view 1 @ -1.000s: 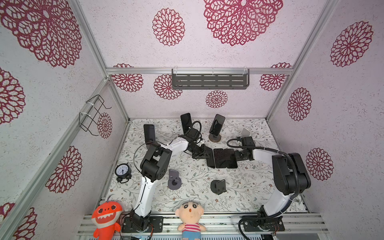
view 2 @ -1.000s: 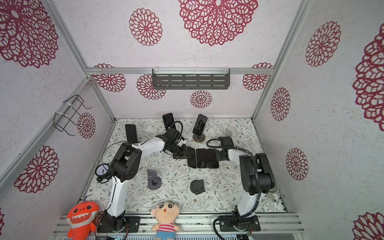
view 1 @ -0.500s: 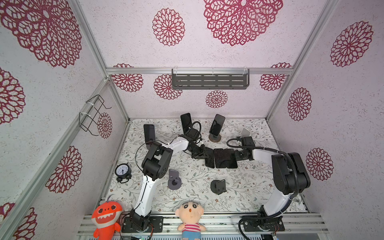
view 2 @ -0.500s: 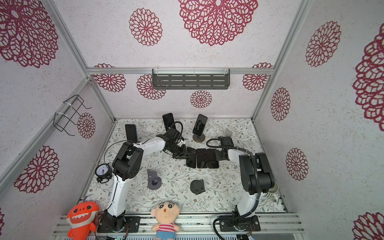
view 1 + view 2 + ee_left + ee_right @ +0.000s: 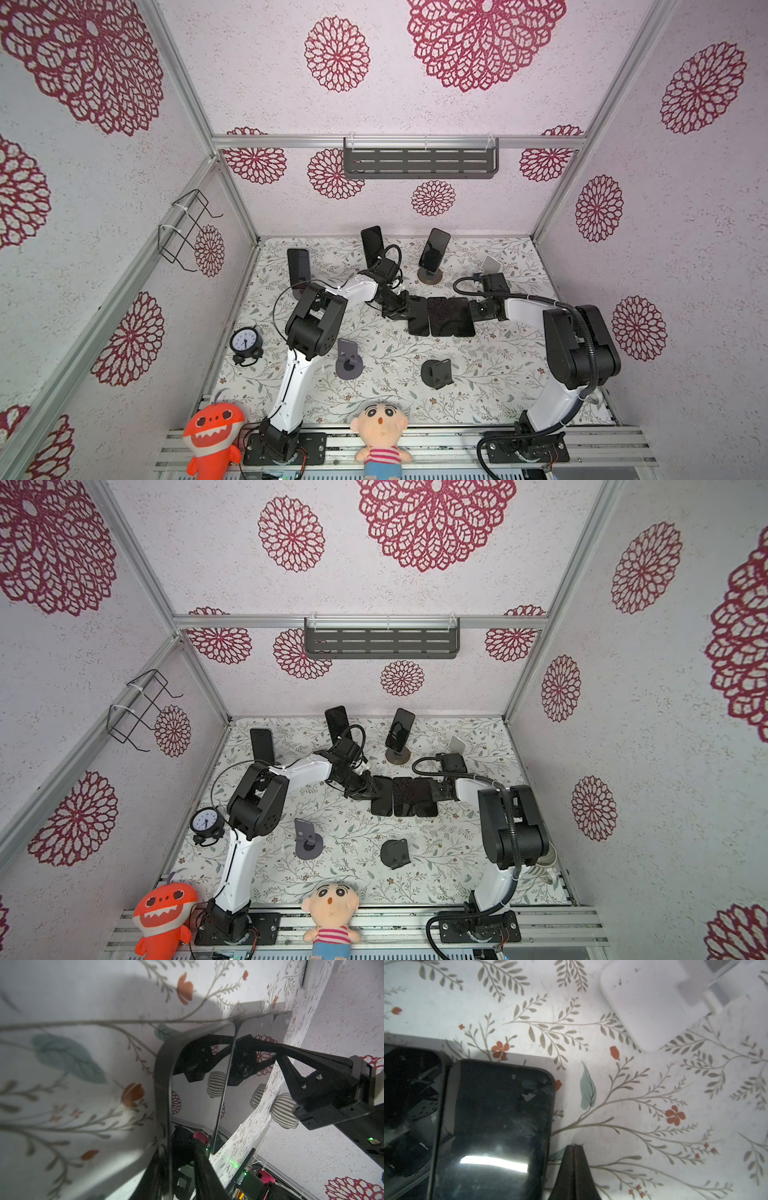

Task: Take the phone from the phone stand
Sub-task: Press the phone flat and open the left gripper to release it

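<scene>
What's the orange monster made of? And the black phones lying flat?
The orange monster toy looks like soft plush fabric: fuzzy, matte, rounded. The flat phones seem glass-fronted and glossy: one mirrors a bright light strip. Their backs are hidden.

Flat phone in the right wrist view: glossy black glass, smudged, throwing back a bright strip of light. The table cover beneath looks matt, printed with leaves. White stand: smooth, matt plastic. In a top view the walls look rough and grainy, the frame rail is pale bare metal, and the orange plush toy is soft cloth.
</scene>
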Motion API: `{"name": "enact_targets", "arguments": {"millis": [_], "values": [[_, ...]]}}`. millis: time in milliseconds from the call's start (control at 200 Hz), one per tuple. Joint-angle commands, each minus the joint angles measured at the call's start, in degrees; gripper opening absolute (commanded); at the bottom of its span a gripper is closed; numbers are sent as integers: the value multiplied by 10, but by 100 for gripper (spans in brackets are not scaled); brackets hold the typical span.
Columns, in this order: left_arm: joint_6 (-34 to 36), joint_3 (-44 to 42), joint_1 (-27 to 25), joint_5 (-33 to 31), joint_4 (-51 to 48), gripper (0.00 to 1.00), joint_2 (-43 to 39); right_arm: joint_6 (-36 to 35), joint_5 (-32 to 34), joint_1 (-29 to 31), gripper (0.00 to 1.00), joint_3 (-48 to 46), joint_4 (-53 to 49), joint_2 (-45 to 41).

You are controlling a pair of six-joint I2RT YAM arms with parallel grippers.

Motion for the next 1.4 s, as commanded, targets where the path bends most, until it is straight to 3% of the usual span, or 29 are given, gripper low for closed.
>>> {"name": "enact_targets", "arguments": {"millis": [0,490,595,836,996,1191,1396], "values": [[2,0,0,-9,-11,29,11,3,-2,4,0,3,-14,7],[3,-9,-2,-4,-4,35,8,8,-3,5,0,3,-20,4],[2,-16,-3,-15,-3,44,3,11,-1,5,0,6,-22,4],[-1,-21,-3,-14,5,50,-1,12,-3,5,0,8,-24,4],[8,-22,-3,-32,-12,59,-8,14,-3,5,0,7,-25,3],[15,-31,-2,-50,-10,78,-24,17,-2,5,0,6,-24,-1],[22,-30,-2,-64,-21,80,-37,19,-3,5,0,8,-26,-2]]}}
